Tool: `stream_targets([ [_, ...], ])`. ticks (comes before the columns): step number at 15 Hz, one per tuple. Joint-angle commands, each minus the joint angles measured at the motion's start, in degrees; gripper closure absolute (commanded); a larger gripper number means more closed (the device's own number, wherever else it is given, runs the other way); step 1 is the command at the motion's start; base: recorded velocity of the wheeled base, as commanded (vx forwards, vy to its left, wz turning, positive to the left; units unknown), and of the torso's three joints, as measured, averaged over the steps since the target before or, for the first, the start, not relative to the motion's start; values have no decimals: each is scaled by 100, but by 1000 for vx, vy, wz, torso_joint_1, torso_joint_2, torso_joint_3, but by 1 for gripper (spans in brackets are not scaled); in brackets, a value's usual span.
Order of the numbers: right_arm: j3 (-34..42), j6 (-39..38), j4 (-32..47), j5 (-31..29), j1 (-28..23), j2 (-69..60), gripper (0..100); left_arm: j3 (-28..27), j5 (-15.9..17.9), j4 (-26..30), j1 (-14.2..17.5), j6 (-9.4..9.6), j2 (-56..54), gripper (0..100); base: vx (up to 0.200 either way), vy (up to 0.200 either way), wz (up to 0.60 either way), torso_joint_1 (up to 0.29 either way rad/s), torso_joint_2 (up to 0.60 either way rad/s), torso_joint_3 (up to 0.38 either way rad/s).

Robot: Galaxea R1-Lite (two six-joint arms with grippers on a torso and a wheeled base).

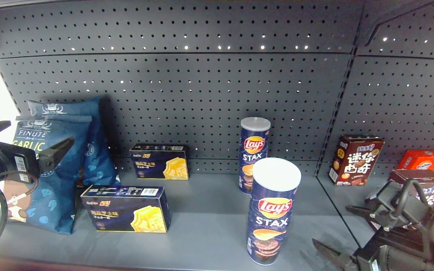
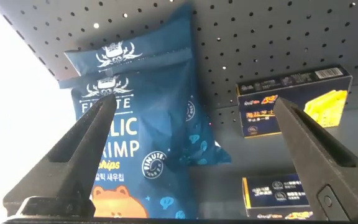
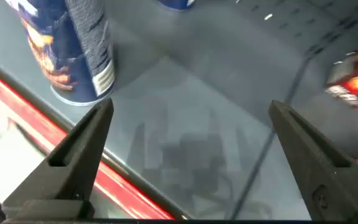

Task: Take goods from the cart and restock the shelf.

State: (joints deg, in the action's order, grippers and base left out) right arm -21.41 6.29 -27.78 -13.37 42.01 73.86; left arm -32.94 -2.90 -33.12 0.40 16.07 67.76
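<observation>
While right claw [image 3: 191, 109] and left claw [image 2: 192, 102] both gape wide, empty, front can [image 1: 273, 210] stands upright on shelf [image 1: 209, 226], just left of right claw, the nearer arm.

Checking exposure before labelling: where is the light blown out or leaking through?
Head view: the area left of the blue chip bags is washed out white, and bright dots shine through the pegboard holes. Left wrist view: white glare beside the bags. Right wrist view: soft shadows dim the shelf.
</observation>
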Motion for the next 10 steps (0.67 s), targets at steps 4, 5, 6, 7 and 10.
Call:
stream_targets([
  [4,-391,21,-8,-7,27,673,0,-81,35,-1,-5,2,115,0,0,0,0,0,0,0],
  [5,-435,21,-17,-7,27,744,0,-81,35,-1,-5,2,115,0,0,0,0,0,0,0],
  [6,-487,21,-17,-7,27,805,0,-81,35,-1,-5,2,115,0,0,0,0,0,0,0],
  [7,-575,30,-17,-7,27,884,0,-81,35,-1,-5,2,124,0,0,0,0,0,0,0],
  [10,-839,39,-25,-7,44,1122,0,-81,35,-1,-5,2,150,0,0,0,0,0,0,0],
])
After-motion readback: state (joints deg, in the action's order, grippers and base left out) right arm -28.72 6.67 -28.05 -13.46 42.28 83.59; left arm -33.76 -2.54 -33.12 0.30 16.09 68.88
